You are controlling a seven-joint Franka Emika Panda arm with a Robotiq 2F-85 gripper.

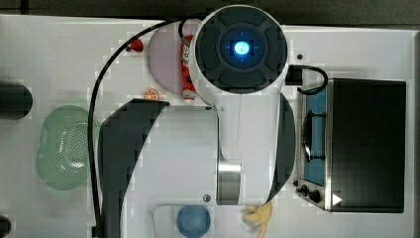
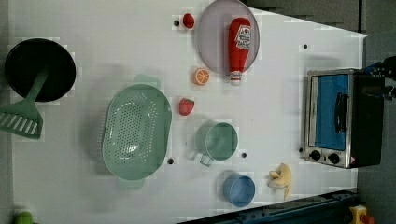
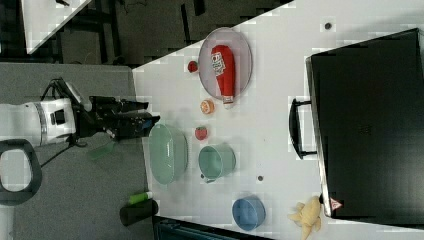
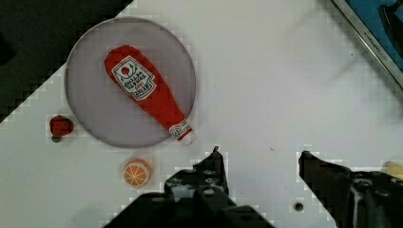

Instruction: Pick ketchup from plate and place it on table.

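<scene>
While the ketchup (image 4: pixel 149 93) lies on the plate (image 4: pixel 90 118), upper left of the wrist view, my tool (image 4: pixel 259 154) hangs open and empty above the worktop (image 4: pixel 266 80); nothing is done yet.

The scene is lit evenly and brightly from above, and the white table (image 2: pixel 116 46) is rendered almost washed out. Soft, faint shadows are cast beside the green basket (image 2: pixel 136 132) and the mug (image 2: pixel 217 141) in the left view. A blue glow is seen on the arm (image 1: pixel 241 48) in the top view. Blocky compression squares are scattered along object edges in all views. The floor beyond the table is left dim in the right view.
</scene>
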